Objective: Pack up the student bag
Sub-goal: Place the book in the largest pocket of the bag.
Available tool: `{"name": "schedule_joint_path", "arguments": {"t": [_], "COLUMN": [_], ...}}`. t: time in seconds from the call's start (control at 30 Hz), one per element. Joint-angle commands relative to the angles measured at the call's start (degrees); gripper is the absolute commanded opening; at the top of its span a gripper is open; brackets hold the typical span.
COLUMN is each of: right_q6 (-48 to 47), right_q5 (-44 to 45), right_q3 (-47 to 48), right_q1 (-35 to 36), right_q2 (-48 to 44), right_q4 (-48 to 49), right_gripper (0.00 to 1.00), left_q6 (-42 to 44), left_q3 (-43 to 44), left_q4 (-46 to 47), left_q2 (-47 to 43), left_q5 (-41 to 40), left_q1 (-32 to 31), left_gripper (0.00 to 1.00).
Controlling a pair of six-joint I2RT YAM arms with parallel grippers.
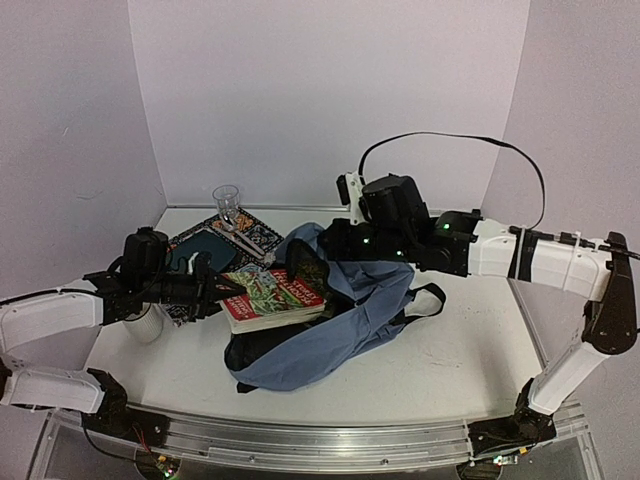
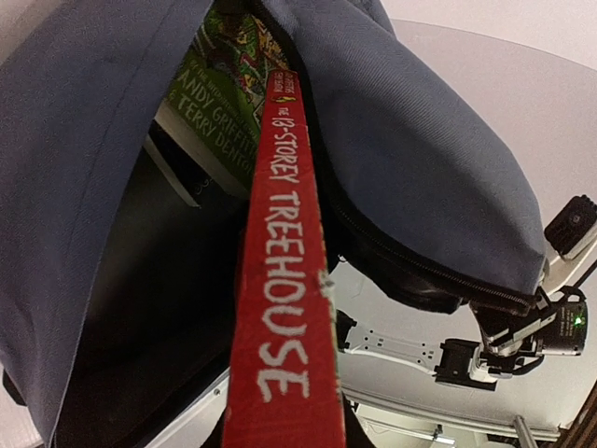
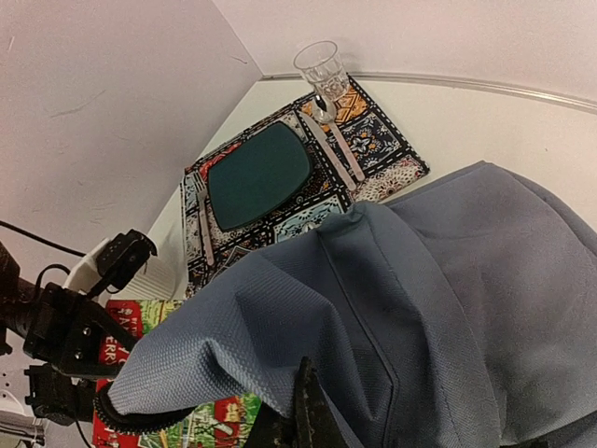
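Note:
The student bag is a grey-blue fabric backpack lying mid-table with black straps. My right gripper is shut on the bag's upper edge and holds that flap raised, so the dark mouth gapes. My left gripper is shut on a book with a red spine and green cover, held flat at the bag's opening. In the left wrist view the red spine points into the dark inside, with bag fabric on both sides. Both dark fingers of my right gripper show, pressed into the cloth.
A patterned placemat at the back left carries a teal plate, cutlery and a clear glass. A white cup stands by my left arm. Walls close the back and both sides.

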Motion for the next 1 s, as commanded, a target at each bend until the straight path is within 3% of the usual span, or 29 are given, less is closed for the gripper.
{"name": "schedule_joint_path", "arguments": {"t": [0.0, 0.33, 0.97], "right_q6": [0.96, 2.19, 3.81], "right_q5": [-3.38, -5.97, -17.32], "right_q3": [0.03, -2.67, -0.2], "right_q1": [-0.26, -0.21, -0.25], "right_q2": [-2.2, -3.13, 1.01], "right_q4": [9.78, 12.02, 15.99], "right_gripper": [0.0, 0.0, 0.0], "left_q6": [0.29, -6.02, -7.51], "left_q3": [6.01, 1.89, 1.88], "left_q4": [9.55, 20.59, 30.8], "left_q2": [1.06, 1.27, 19.71], "left_q5": [-5.96, -15.15, -23.36], "left_q1": [-1.54, -1.57, -5.24], "left_gripper": [0.0, 0.0, 0.0]}}
